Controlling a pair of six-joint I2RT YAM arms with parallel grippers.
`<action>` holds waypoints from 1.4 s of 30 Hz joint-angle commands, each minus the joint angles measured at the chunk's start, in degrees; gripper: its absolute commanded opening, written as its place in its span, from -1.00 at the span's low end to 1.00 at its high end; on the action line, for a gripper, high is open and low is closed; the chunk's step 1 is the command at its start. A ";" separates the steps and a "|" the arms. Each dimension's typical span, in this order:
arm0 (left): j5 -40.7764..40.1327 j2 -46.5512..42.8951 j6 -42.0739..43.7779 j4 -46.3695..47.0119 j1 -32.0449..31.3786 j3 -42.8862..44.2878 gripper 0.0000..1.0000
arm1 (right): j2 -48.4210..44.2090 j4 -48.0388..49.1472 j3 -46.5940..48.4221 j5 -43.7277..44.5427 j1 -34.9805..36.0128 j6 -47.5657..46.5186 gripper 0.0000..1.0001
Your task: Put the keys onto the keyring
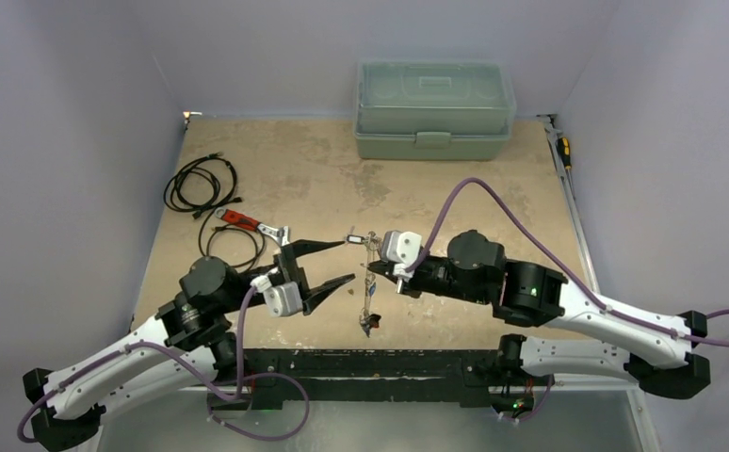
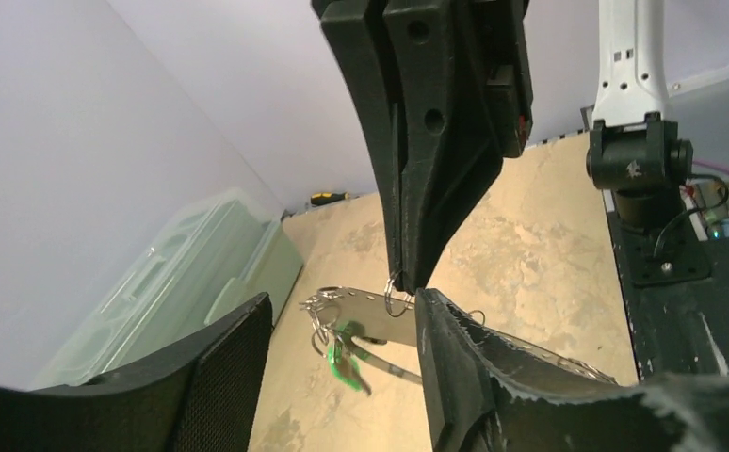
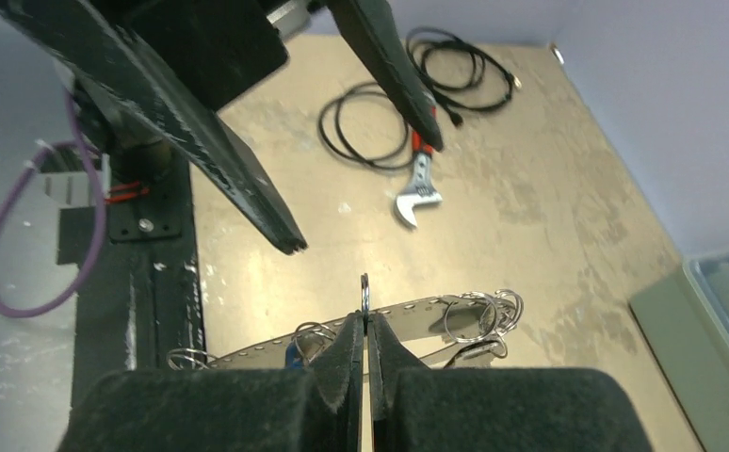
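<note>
On the left, my left arm reaches high over the table toward the middle, forearm near level, wrist rolled so one finger sits farther back than the other. The left gripper (image 1: pixel 349 260) has its jaws apart and nothing between them. Its tips sit just beside the keyring (image 3: pixel 417 309) without touching it, as far as I can tell. The cable (image 1: pixel 201 184) and wrench (image 1: pixel 252 222) lie behind that arm, out of play.

In the middle, the keyring hangs clear of the table between the two grippers. Several keys (image 2: pixel 347 363) dangle from the separate strip beyond it, one with a green head, and more cluster at its low end in the top view.

On the right, the right gripper (image 1: pixel 373 269) is clamped on the keyring, pads pressed together on a thin loop of it seen edge-on from the wrist camera. That arm comes in from the right with its elbow bent and its wrist turned toward the left arm.

I judge this a point between keys: the right arm presents the ring while the left is free. Next I need a key in the left jaws, but I can't make out a loose one. Then its hole must line up with the ring's opening while the right holds steady.
</note>
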 commanded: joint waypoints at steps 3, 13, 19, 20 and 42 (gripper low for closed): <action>0.61 2.32 8.67 -13.63 -0.25 6.08 0.05 | 4.40 -10.37 8.08 7.39 -0.08 -0.61 -1.00; 0.91 7.68 9.96 -14.69 -0.25 7.09 -0.03 | 10.30 -19.88 15.91 7.59 -0.08 -2.90 -1.00; 2.01 9.76 9.71 -13.93 -0.24 7.42 -0.15 | 10.68 -20.15 16.03 5.65 -0.08 -3.95 -1.00; 2.14 10.04 9.73 -13.92 -0.21 7.59 -0.17 | 10.92 -20.40 16.17 5.45 -0.08 -4.06 -1.00; 5.03 13.34 9.19 -12.16 -0.23 7.91 -0.53 | 12.15 -20.24 16.63 0.66 -0.08 -6.04 -1.00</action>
